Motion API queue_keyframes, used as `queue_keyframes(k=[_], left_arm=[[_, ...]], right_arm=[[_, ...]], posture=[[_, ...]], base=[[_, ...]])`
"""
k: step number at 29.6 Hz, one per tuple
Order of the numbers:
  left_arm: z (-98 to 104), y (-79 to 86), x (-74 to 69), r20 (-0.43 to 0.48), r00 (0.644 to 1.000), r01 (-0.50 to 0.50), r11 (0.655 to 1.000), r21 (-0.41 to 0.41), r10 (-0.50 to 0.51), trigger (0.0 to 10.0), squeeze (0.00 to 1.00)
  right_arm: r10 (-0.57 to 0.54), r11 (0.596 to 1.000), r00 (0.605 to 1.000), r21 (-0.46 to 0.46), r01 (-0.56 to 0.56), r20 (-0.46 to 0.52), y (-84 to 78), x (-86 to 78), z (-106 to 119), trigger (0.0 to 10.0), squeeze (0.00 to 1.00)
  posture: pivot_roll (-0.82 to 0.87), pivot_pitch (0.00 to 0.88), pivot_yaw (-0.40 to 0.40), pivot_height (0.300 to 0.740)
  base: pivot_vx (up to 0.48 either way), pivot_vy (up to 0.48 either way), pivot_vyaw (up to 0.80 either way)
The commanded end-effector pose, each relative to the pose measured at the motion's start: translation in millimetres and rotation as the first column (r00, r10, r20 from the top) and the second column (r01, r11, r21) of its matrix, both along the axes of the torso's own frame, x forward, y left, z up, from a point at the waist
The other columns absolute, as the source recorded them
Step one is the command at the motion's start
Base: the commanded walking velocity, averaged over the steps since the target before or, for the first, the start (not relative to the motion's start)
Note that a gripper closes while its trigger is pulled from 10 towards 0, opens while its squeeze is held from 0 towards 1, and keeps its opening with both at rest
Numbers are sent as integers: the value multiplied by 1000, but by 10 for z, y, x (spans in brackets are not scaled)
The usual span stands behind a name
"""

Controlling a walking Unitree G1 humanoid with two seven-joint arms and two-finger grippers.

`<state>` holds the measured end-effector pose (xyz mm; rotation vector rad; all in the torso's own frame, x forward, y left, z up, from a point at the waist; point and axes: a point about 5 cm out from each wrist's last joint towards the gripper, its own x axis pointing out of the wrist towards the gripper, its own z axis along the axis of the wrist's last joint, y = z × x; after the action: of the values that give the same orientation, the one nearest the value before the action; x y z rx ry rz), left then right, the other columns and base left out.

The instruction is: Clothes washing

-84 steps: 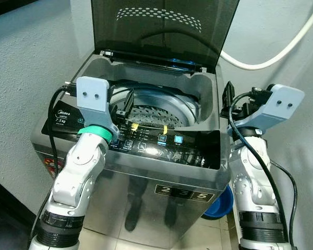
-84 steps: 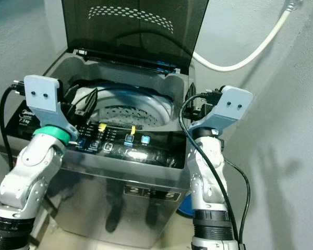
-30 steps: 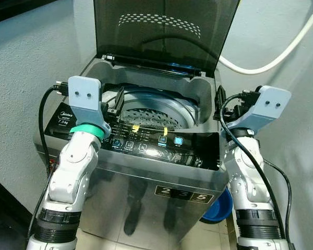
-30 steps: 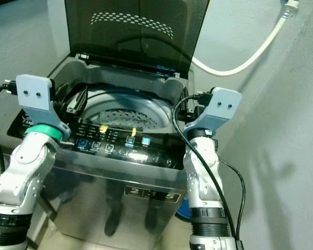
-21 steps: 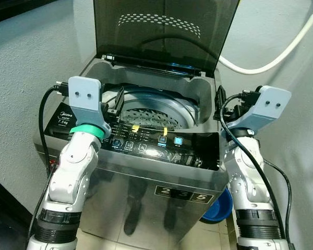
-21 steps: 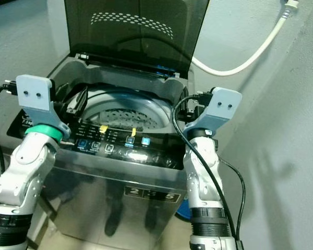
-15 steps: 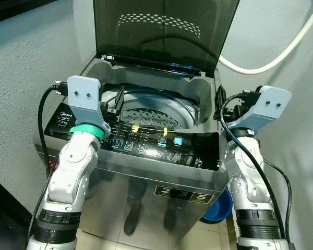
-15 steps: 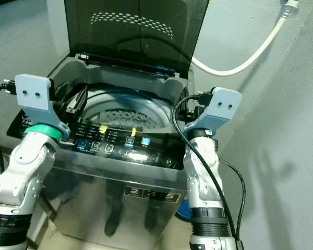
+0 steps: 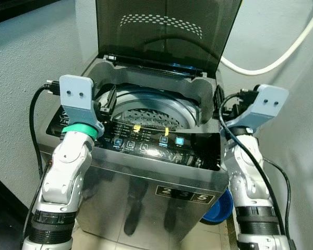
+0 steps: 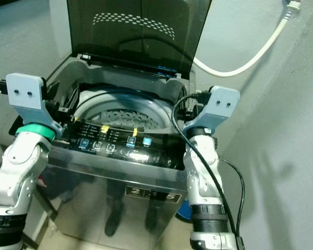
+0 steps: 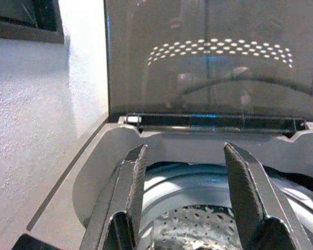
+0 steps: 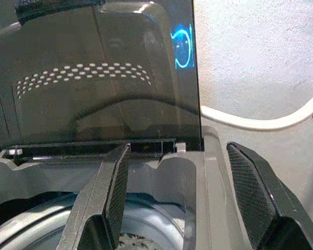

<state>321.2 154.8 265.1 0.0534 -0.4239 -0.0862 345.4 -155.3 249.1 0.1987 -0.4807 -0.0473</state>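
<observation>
A grey top-loading washing machine point(image 9: 146, 182) stands before me with its dark tinted lid point(image 9: 167, 31) raised upright. Inside, the perforated bottom of the steel drum point(image 9: 151, 112) shows. Two blue buttons glow on the black control panel point(image 9: 156, 143). My left gripper point(image 11: 183, 151) hovers open over the machine's left rim, pointing toward the lid hinge. My right gripper point(image 12: 180, 148) is held open at the machine's right rim, also facing the lid. Nothing is between either pair of fingers.
A white hose point(image 9: 271, 57) curves along the wall behind the machine at the right. A blue basin point(image 9: 219, 205) sits on the floor beside the machine's right front corner. Textured walls close in on both sides. Black cables loop from both wrists.
My left arm has drawn back leftward, from over the control panel to the machine's left rim. The right arm has barely moved. The view has shifted slightly.
</observation>
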Motion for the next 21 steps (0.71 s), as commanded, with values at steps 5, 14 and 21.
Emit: queue_keyframes(k=[5, 14, 21], left_arm=[[44, 74, 1, 14, 1000, -8, 1000, 29, 8, 10000, 0], [41, 126, 29, 6, 1000, -13, 999, 35, 13, 10000, 0], [122, 202, 75, 33, 999, -34, 998, 45, 33, 10000, 0]], right_arm=[[-37, 999, 999, -7, 38, 22, -97, -2, 35, 10000, 0], [-62, 997, 997, -53, 64, 37, -139, -13, 40, 10000, 0], [-60, 996, 997, -59, 62, 45, -107, -6, 22, 10000, 0]], posture=[[115, 0, -10, 740], [103, 0, 7, 740], [124, 0, 5, 740]], base=[[0, 0, 0], [0, 0, 0], [0, 0, 0]])
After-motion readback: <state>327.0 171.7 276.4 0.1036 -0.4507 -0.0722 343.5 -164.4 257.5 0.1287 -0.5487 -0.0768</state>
